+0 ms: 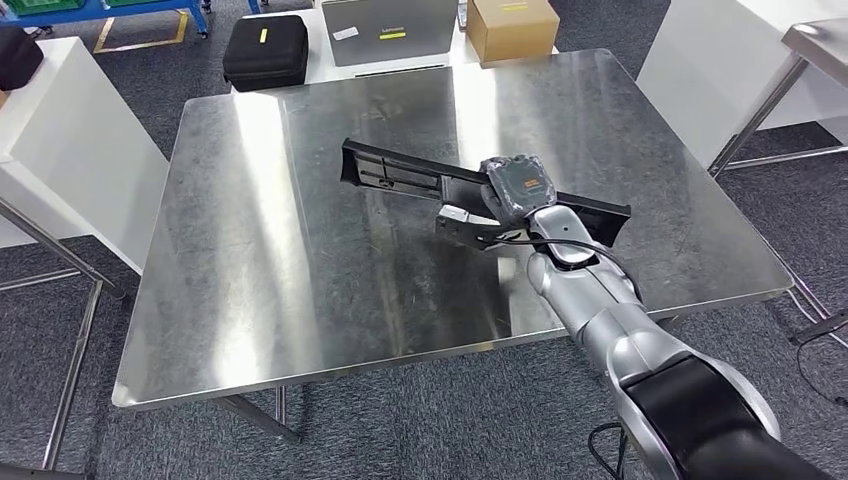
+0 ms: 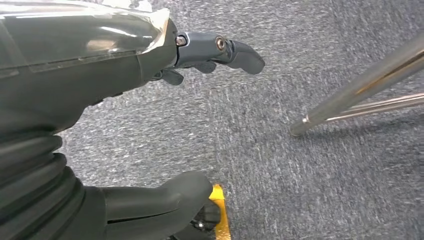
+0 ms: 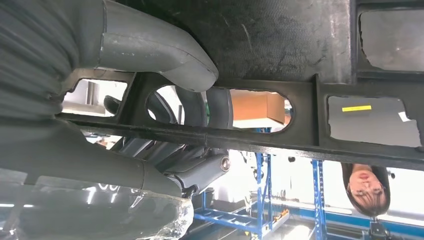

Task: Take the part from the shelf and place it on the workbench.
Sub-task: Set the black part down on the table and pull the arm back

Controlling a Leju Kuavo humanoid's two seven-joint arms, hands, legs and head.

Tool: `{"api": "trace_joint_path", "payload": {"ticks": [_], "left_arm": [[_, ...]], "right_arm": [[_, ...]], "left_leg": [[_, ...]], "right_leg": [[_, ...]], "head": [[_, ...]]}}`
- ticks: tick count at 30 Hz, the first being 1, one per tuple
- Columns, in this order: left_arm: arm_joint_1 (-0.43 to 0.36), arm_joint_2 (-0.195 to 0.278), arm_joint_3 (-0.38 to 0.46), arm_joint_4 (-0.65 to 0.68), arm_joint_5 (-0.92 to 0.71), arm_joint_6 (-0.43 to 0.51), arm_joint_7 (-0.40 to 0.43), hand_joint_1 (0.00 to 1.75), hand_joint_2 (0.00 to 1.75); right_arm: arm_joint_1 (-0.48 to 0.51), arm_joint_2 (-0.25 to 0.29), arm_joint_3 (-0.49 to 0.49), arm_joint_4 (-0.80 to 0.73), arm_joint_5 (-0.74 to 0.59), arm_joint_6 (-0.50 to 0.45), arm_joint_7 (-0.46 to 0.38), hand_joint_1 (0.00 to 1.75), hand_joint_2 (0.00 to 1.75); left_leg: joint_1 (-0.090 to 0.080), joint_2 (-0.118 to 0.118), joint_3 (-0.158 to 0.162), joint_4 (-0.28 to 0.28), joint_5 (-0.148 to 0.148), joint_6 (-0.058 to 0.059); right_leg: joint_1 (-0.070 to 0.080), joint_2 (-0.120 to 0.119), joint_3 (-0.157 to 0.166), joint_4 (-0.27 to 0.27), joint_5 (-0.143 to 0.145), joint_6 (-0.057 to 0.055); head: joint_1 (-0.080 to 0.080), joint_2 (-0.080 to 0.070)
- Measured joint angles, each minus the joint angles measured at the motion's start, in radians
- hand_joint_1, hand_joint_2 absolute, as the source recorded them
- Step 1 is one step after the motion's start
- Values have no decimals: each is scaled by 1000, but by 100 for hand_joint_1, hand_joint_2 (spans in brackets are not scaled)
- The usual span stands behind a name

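A long black plastic part (image 1: 400, 178) with cut-out windows lies slanted over the middle of the steel workbench (image 1: 250, 250). My right hand (image 1: 512, 190) grips it toward its right end. In the right wrist view the thumb (image 3: 165, 52) lies on one side of the part (image 3: 280, 45) and the fingers (image 3: 200, 107) wrap the other side through a cut-out. Whether the part rests on the bench or hangs just above it cannot be told. My left hand (image 2: 150, 45) hangs over grey carpet, fingers loosely apart, holding nothing.
A black case (image 1: 265, 50), a grey box (image 1: 390, 28) and a cardboard box (image 1: 512, 27) stand on a white table beyond the bench. White tables flank both sides. A metal leg (image 2: 360, 85) crosses the carpet near my left hand. A person (image 3: 367, 187) stands across the room.
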Motion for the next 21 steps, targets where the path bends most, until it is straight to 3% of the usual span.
{"api": "trace_joint_path", "payload": {"ticks": [2, 4, 7, 10, 12, 13, 15, 16, 18, 21], "left_arm": [[-4, 1, 0, 0, -1, 1, 1, 0, 175], [-8, 2, 0, 0, -2, 1, 2, 0, 175], [-9, 1, 0, 0, -5, 1, 3, 0, 175], [-13, -1, 0, 0, -9, 1, 6, 0, 175], [-13, -3, 0, 0, -12, 1, 8, 0, 175], [-13, -4, -1, 0, -13, 1, 8, 0, 175], [-13, -6, -1, 0, -17, 2, 9, 0, 175], [-13, -6, -2, 0, -19, 3, 10, 0, 175], [-14, -6, -2, 0, -22, 5, 11, 0, 175], [-13, -5, -3, 0, -22, 8, 13, 0, 175]], "right_arm": [[-16, 4, -1, 13, 5, 0, 0, 168, 175], [-27, 10, -1, 27, 8, 0, 0, 168, 175], [-34, 17, -1, 43, 11, 1, 0, 168, 175], [-40, 20, 0, 63, 18, 6, 1, 168, 175], [-37, 20, 1, 76, 25, 7, 5, 168, 175], [-35, 20, 2, 81, 26, 7, 6, 168, 175], [-36, 21, 3, 89, 29, 6, 8, 168, 175], [-37, 22, 3, 91, 32, 5, 7, 168, 175], [-37, 27, 4, 96, 41, 3, 7, 168, 175], [-34, 37, 7, 103, 49, 0, 7, 168, 175]], "left_leg": [[-9, 4, 47, -98, 32, 17], [-17, 5, 57, -117, 29, 25], [-14, 2, 82, -151, 42, 33], [-12, -2, 96, -168, 49, 40], [-12, -8, 97, -168, 47, 40], [-12, -12, 97, -166, 46, 38], [-12, -18, 98, -158, 39, 31], [-14, -20, 95, -149, 32, 25], [-18, -22, 89, -134, 21, 15], [-16, -20, 85, -124, 12, 7]], "right_leg": [[4, 0, 2, -3, -2, 1], [5, -1, 4, -9, -3, 9], [11, -2, -3, 8, -15, 19], [10, 0, -90, 179, -82, 11], [9, 0, -140, 260, -99, 18], [8, -1, -138, 246, -85, 27], [5, -1, -82, 115, -26, 47], [5, 0, -49, 50, 0, 49], [6, 1, -15, -14, 21, 38], [4, 2, -12, -15, 22, 17]], "head": [[0, 0], [0, 0], [2, 0], [4, 0], [5, 0], [6, 0], [6, 0], [7, 0], [7, 0], [7, 0]]}}
